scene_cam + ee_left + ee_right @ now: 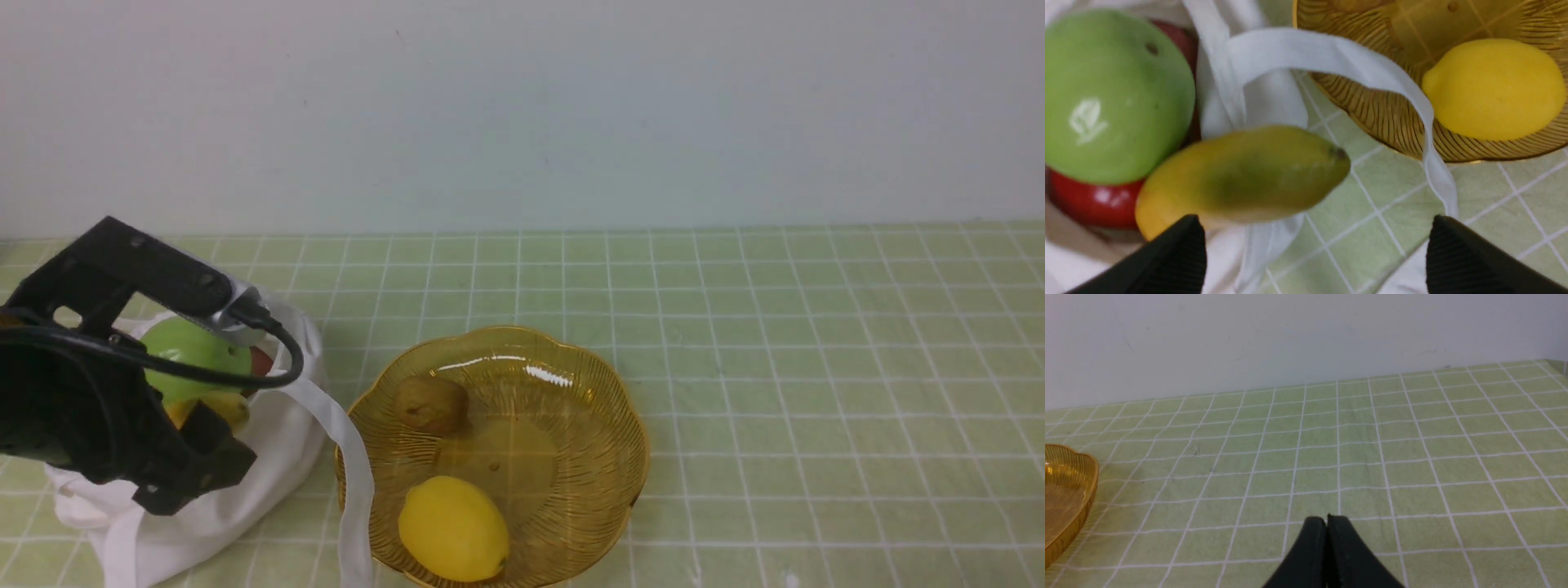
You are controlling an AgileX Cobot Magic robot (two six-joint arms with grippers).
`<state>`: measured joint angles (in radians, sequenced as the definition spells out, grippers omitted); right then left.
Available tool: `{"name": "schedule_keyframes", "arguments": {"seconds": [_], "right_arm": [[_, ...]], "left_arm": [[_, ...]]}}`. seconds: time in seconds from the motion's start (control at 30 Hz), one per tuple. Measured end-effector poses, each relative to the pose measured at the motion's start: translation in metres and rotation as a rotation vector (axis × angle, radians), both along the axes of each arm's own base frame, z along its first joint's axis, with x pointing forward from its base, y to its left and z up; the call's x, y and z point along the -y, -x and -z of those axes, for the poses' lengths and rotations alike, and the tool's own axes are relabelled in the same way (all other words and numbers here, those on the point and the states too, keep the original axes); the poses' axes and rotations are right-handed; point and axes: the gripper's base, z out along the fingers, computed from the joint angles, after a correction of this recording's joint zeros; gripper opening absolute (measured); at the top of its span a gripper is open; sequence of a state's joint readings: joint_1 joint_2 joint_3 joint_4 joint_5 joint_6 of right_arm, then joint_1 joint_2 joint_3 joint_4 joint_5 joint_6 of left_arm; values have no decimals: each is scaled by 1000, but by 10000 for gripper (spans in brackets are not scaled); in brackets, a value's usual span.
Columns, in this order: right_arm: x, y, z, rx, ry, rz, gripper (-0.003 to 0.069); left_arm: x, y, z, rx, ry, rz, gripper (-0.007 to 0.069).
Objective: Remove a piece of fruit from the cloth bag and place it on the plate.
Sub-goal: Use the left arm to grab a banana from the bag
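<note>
Left wrist view shows the left gripper [1312,228] spread wide, empty, over the yellow-green fruit [1241,175] lying in the cloth bag [1274,102], not yet on the plate [1384,118].

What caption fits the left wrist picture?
Open left hand hovers near a yellow-green fruit at the cloth bag; a lemon sits in the plate.

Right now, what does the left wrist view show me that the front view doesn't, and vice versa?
Left wrist only: the yellow-green fruit at full length, its tip past the edge of the cloth bag, and the left end effector, jaws wide apart, holding nothing. Front only: the whole plate, a brown fruit plainly on it, and the arm's black cable. Both: the green apple, the lemon on the plate, the bag's white strap.
</note>
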<state>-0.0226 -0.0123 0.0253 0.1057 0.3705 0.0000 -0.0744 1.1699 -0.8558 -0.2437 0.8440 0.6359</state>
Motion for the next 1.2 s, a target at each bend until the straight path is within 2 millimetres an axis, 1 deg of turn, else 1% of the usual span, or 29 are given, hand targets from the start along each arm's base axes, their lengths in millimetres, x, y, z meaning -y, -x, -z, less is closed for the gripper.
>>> {"name": "schedule_keyframes", "arguments": {"seconds": [0.13,0.3,0.53,0.67,0.77,0.83,0.9,0.93,0.97,1.0,1.07,1.13,1.2], "right_arm": [[0,0,0,0,0,0,-15],[0,0,0,0,0,0,-15],[0,0,0,0,0,0,-15],[0,0,0,0,0,0,-15],[0,0,0,0,0,0,-15],[0,0,0,0,0,0,-15],[0,0,0,0,0,0,-15],[0,0,0,0,0,0,-15],[0,0,0,0,0,0,-15],[0,0,0,0,0,0,-15],[0,0,0,0,0,0,-15],[0,0,0,0,0,0,-15],[0,0,0,0,0,0,-15]], "left_arm": [[2,-10,1,72,-12,59,682],[2,-18,5,92,-27,74,663],[3,-31,22,42,-34,76,594],[3,-36,32,9,-35,75,580],[3,-39,34,12,-39,73,568],[3,-41,35,21,-46,71,517],[2,-42,34,38,-58,73,437],[2,-42,34,42,-59,73,429],[1,-44,33,60,-75,80,341],[1,-45,33,71,-80,81,310],[0,-45,32,80,-86,82,265],[0,-45,30,87,-88,84,265],[0,-45,23,100,-90,89,265]]}}
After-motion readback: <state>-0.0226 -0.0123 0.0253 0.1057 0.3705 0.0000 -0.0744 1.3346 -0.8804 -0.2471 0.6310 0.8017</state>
